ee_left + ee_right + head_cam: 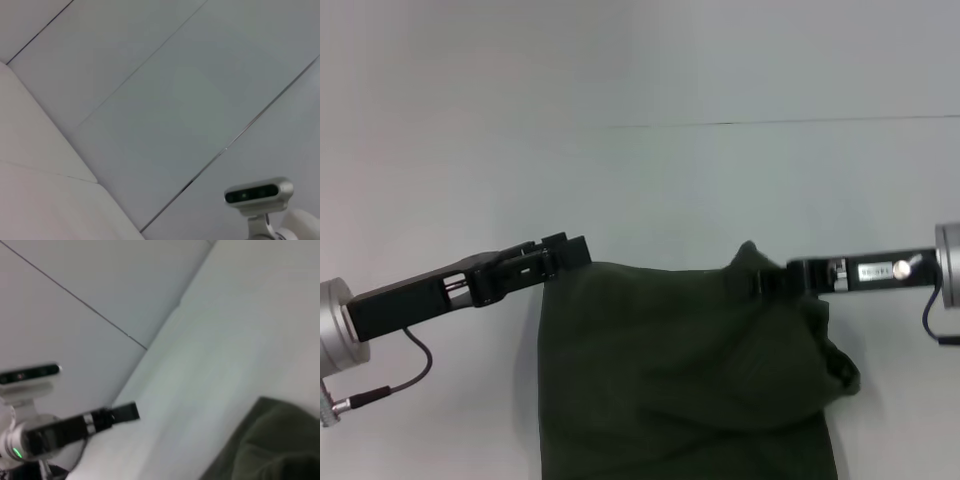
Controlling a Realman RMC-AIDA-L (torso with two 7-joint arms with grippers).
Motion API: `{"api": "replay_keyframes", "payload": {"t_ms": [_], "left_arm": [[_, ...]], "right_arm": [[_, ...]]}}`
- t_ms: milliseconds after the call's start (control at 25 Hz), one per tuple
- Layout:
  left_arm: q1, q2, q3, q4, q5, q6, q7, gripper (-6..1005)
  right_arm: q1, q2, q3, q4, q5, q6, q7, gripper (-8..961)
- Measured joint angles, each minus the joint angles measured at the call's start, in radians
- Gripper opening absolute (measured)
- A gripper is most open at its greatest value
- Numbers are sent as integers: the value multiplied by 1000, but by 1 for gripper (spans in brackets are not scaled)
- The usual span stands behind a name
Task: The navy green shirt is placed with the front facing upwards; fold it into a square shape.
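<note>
**Shirt held at its far edge by both claws**

The navy green shirt (685,380) is seen in the head view as a dark olive mass on the white bench (440,200), spread from the middle of the view down to the near edge. Only plain green cloth is shown; no print can be made out. Its far edge is raised, with a peak of gathered fabric near the right claw (772,277) and a bulge of folds hanging on the right side.

The left claw (575,252) is placed at the shirt's far left corner, its black fingers touching the cloth edge; whether cloth is clamped there, or how the fingers stand, cannot be told. The right claw is buried in the bunched fabric at the far right corner, and cloth appears to be gripped there, though the fingers themselves are hidden.

In the right wrist view, a fold of the shirt (270,445) is seen on the pale bench, with the left arm's claw (125,412) farther off. In the left wrist view, only pale panels and the right arm's camera (257,194) are shown.
</note>
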Motion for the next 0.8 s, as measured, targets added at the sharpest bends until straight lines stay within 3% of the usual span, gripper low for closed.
{"api": "replay_keyframes", "payload": {"t_ms": [560, 800], "left_arm": [[-6, -1, 6, 0, 1, -13, -12, 901], [-14, -1, 3, -13, 0, -13, -14, 901]], "right_arm": [[-43, -1, -3, 44, -46, -5, -21, 26], [-66, -16, 0, 39, -51, -26, -25, 27]]}}
